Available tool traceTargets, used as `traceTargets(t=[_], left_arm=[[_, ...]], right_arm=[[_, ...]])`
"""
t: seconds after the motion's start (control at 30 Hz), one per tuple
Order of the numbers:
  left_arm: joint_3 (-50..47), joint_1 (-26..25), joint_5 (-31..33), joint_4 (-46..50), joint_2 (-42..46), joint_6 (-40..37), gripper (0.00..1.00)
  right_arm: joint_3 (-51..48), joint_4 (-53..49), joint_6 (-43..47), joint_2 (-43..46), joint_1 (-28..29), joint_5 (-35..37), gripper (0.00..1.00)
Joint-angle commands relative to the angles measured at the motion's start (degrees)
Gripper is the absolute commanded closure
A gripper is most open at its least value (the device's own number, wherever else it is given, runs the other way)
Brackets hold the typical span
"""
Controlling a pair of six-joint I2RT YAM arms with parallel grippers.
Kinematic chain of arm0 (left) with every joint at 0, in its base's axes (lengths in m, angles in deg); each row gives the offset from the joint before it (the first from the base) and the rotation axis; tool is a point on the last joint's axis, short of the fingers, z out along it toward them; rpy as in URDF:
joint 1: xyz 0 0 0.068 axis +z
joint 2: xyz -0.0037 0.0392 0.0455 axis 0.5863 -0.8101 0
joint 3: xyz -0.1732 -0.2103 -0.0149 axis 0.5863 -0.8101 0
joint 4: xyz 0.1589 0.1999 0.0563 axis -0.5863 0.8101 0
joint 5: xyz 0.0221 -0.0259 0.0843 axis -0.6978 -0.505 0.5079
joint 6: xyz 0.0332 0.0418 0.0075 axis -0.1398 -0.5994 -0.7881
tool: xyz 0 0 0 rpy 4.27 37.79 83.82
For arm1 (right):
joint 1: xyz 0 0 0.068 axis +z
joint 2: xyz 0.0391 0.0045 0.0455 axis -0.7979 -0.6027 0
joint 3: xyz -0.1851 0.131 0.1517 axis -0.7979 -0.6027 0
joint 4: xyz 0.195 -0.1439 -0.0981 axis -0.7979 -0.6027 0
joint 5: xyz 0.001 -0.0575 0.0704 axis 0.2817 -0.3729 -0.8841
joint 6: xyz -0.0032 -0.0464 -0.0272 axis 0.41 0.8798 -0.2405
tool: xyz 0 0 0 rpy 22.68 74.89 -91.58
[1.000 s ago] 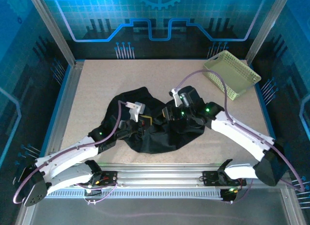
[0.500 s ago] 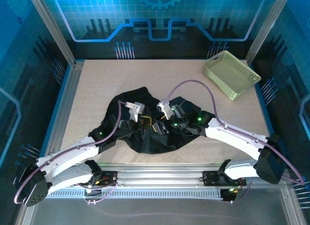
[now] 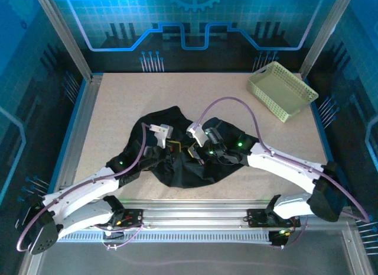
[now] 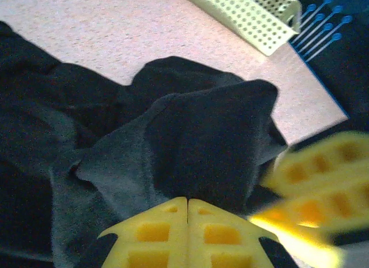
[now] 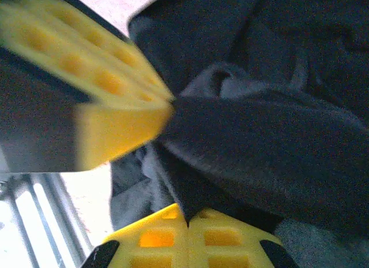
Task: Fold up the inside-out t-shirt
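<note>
The inside-out t-shirt [image 3: 195, 171] lies as a crumpled black heap in the middle of the table. My left gripper [image 3: 175, 147] is over its centre, and my right gripper [image 3: 191, 151] is close beside it on the right. In the left wrist view the left gripper [image 4: 187, 202] is shut, and a raised fold of the t-shirt [image 4: 207, 141] runs up from its tips. In the right wrist view the right gripper [image 5: 188, 215] is shut with a wedge of the t-shirt [image 5: 259, 141] pinched between its tips. The left gripper's yellow fingers [image 5: 86, 72] are just in front.
The pale yellow-green lattice basket [image 3: 282, 90] stands at the back right corner, also seen as the basket [image 4: 248, 11] in the left wrist view. Bare speckled table [image 3: 118, 103] surrounds the heap. A metal rail runs along the near edge [image 3: 195, 210].
The right gripper has moved left across the shirt, up to the left gripper, and has closed on the fabric. The left arm has hardly moved.
</note>
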Motion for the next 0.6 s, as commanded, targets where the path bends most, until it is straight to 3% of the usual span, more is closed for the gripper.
traceTargets(t=[0.0, 0.1, 0.2, 0.3, 0.43, 0.57], left_arm=[[3.73, 1.26, 3.92, 4.09, -2.53, -1.4, 1.0], [7.56, 1.36, 5.41, 8.11, -5.91, -3.34, 0.97], [9.08, 0.71, 5.62, 9.61, -5.45, -5.21, 0.77], [5.18, -1.57, 7.73, 6.19, 1.33, -5.93, 0.55], [0.15, -5.68, 9.56, 3.13, 9.81, -7.01, 0.47], [-0.6, -8.5, 9.55, 2.13, 9.16, -7.67, 0.26]], right_arm=[[3.81, -2.82, -2.02, 4.79, 0.94, -0.32, 1.0], [7.37, -6.45, -5.49, 5.59, 0.93, 1.83, 1.0], [11.89, -9.93, -9.21, 4.35, 0.78, 3.28, 1.0], [15.52, -11.34, -12.32, 2.59, 0.37, 3.59, 1.0], [19.12, -12.03, -15.21, -0.09, -0.94, 3.58, 1.0], [22.0, -11.33, -15.24, -2.74, -1.13, 1.01, 1.0]])
